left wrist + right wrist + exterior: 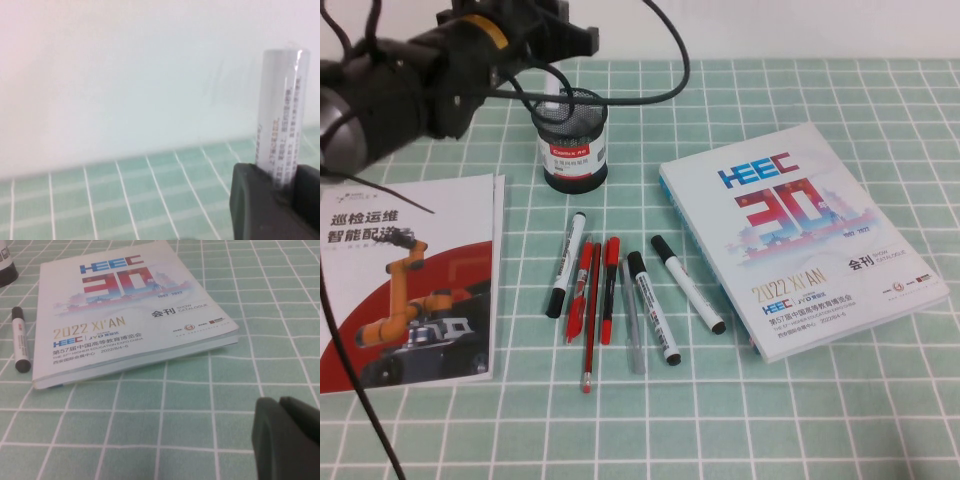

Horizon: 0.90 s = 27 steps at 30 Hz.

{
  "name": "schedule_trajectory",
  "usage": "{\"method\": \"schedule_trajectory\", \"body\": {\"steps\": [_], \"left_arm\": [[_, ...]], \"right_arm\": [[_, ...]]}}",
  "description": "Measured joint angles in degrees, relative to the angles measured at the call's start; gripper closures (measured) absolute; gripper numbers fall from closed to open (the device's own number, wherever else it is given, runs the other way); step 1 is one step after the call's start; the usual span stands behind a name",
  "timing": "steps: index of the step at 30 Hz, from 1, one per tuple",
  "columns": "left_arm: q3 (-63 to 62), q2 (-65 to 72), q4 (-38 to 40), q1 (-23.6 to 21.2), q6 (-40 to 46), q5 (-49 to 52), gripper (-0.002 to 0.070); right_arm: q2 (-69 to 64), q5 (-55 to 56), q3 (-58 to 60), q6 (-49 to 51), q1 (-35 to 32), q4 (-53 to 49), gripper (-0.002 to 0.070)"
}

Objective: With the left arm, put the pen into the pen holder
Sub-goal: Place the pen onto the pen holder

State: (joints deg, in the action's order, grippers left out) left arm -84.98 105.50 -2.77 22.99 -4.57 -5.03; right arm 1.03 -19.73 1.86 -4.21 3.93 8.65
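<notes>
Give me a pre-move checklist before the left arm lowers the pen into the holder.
1. Pen gripped: ok, upright between the left gripper jaws.
2. Left gripper over the pen holder: ok, it hangs above the rim at the table's far side.
3. Pen tip inside the cup: cannot tell, the arm hides it.
4. Holder upright: ok.
5. Right gripper out of the way: ok, low over the mat near the catalogue.
6. Markers away from the holder: ok.

pen holder (574, 135): black wire mesh | pen (281, 125): smooth white plastic | catalogue (800, 235): glossy paper
</notes>
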Motion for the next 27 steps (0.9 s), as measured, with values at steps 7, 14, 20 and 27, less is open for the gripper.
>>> {"method": "schedule_trajectory", "body": {"steps": [7,14,20,27], "left_arm": [[0.4,6.3,0.0,-2.5,-3.3,-14.1,0.0569],[0.4,10.6,0.0,-3.8,-4.9,-18.9,0.0568],[0.4,12.4,0.0,-3.8,-5.2,-18.9,0.0569],[0.4,13.8,-0.1,-3.8,-5.2,-15.8,0.0569]], "right_arm": [[0.0,0.0,0.0,0.0,0.0,0.0,0.0696],[0.0,0.0,0.0,0.0,0.0,0.0,0.0696],[0.0,0.0,0.0,0.0,0.0,0.0,0.0696],[0.0,0.0,0.0,0.0,0.0,0.0,0.0696]]}}
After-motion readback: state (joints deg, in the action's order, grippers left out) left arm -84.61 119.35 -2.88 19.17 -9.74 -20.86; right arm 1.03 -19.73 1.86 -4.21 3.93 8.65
